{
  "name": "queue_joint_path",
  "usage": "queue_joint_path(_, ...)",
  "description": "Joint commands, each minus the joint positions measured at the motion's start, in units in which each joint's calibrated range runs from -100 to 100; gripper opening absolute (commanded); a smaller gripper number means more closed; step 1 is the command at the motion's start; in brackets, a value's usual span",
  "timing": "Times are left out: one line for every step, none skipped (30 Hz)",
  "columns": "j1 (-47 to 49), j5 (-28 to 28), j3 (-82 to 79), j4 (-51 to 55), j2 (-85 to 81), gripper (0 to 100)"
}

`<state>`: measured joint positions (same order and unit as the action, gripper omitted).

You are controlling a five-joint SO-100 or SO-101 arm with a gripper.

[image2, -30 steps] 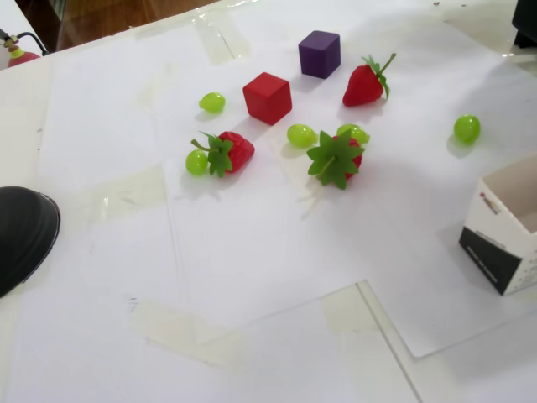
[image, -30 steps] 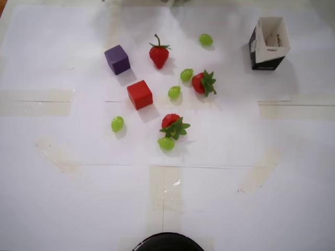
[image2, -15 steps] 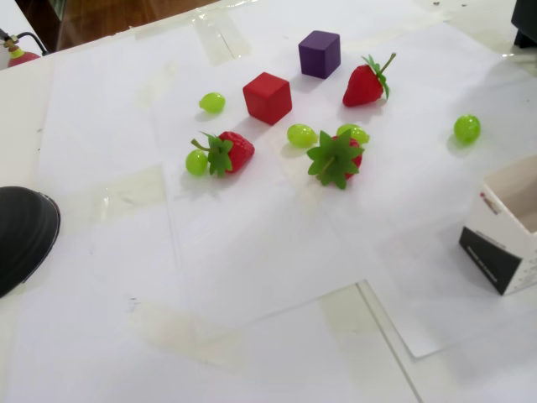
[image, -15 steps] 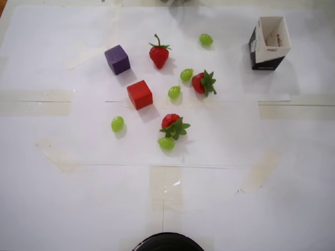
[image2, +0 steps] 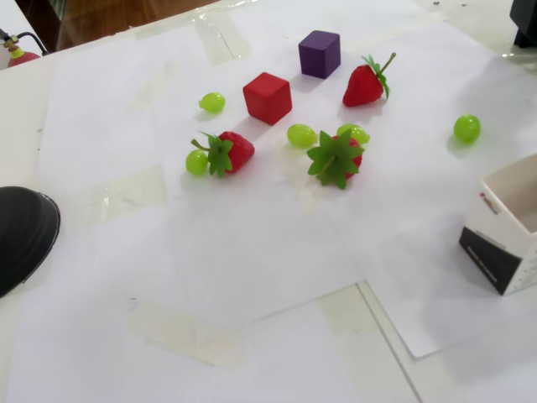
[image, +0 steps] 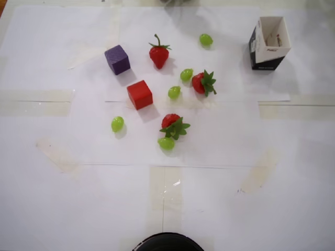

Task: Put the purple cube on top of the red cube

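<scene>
The purple cube [image: 117,59] [image2: 320,54] rests on the white paper, up and to the left of the red cube [image: 140,94] [image2: 268,97] in the overhead view. A small gap separates the two cubes and neither touches the other. Both stand flat on the paper. No gripper shows in either view.
Three strawberries [image: 159,54] [image: 203,83] [image: 173,125] and several green grapes, such as one [image: 117,124], lie scattered right of and below the cubes. An open black-and-white box [image: 269,43] [image2: 510,235] stands at the overhead view's upper right. A dark round object [image: 167,243] [image2: 21,235] sits at the table edge.
Neither cube nor any fruit has moved. Only the shadow at the top of the overhead view has shifted and faded.
</scene>
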<state>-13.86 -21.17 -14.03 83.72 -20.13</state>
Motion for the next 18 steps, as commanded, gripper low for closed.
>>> queue_joint_path(-0.85, 3.03, -8.06, -9.78, -1.28, 0)
queue_joint_path(-1.22, 3.37, -10.34, -11.41, -1.71, 0)
queue_joint_path(-1.44, 3.76, -11.52, -12.23, -1.63, 0)
queue_joint_path(-1.73, 4.1, -12.34, -12.96, -1.11, 0)
queue_joint_path(-1.88, 4.35, -13.25, -13.86, -0.77, 0)
queue_joint_path(-2.1, 4.44, -14.34, -15.09, -0.17, 1)
queue_joint_path(-2.32, 4.44, -15.61, -16.48, 0.26, 1)
queue_joint_path(-2.61, 4.44, -16.88, -17.87, 0.61, 1)
queue_joint_path(-2.98, 4.2, -18.34, -19.25, 0.78, 1)
queue_joint_path(-3.42, 4.0, -19.97, -20.89, 0.87, 2)
queue_joint_path(-3.79, 3.91, -20.79, -22.03, 0.95, 2)
queue_joint_path(-4.16, 3.86, -21.34, -22.93, 1.21, 3)
queue_joint_path(-4.52, 3.81, -21.79, -23.83, 1.38, 4)
queue_joint_path(-4.89, 3.81, -21.88, -24.48, 1.55, 4)
queue_joint_path(-5.19, 3.81, -21.88, -24.97, 1.64, 6)
queue_joint_path(-5.41, 3.81, -21.88, -25.63, 1.9, 7)
queue_joint_path(-5.7, 3.81, -21.88, -26.36, 2.33, 7)
queue_joint_path(-5.85, 3.81, -21.7, -26.77, 2.93, 9)
